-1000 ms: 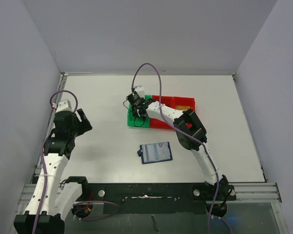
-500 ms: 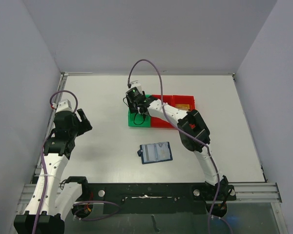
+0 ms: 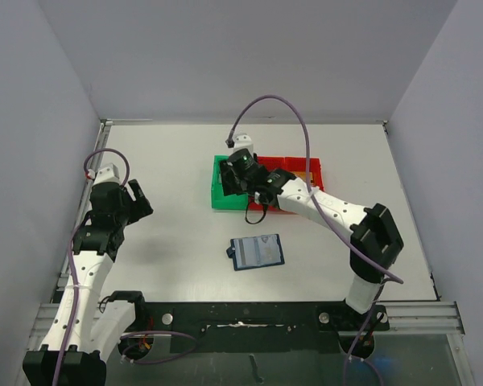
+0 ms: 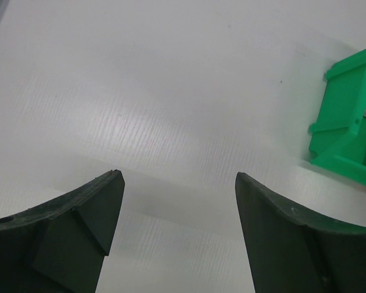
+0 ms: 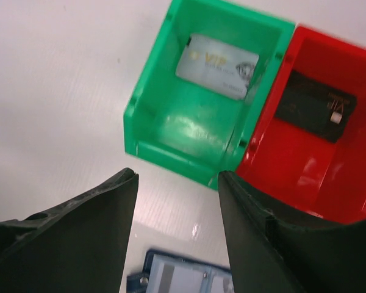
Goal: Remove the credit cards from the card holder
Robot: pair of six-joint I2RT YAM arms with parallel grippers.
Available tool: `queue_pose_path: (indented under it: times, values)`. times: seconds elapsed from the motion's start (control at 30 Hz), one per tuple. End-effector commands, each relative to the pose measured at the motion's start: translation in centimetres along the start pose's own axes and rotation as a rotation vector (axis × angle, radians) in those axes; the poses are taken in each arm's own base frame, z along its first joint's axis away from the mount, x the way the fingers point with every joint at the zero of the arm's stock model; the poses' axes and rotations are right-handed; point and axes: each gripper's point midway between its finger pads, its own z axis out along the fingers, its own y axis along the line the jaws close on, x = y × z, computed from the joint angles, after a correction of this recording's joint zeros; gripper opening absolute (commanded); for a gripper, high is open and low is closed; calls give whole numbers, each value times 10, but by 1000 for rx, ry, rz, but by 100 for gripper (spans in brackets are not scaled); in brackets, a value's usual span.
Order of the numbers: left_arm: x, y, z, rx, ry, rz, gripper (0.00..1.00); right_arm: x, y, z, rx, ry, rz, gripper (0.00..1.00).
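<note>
The right gripper is hanging over the bins in the middle of the top view. Its jaws are standing apart with nothing between them. The silver card is lying flat in the green bin, in the upper middle of the right wrist view. The black card is lying in the red bin just beside it. The card holder is lying open on the white table, lower down, apart from the bins. The left gripper is hanging at the left side, jaws wide, holding nothing.
</note>
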Motion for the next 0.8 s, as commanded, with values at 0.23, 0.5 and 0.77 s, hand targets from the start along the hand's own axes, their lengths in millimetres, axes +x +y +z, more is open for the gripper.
queue_pose_path:
  times: [0.23, 0.5, 0.77]
  values:
    - [-15, -6, 2, 27, -49, 8, 74, 123, 26, -61, -152, 199, 195, 62]
    - [-22, 3, 5, 35, -55, -22, 74, 167, 21, -54, -77, 289, 171, 66]
    - [-28, 4, 3, 84, -70, -47, 74, 206, 20, -41, -60, 383, 103, 65]
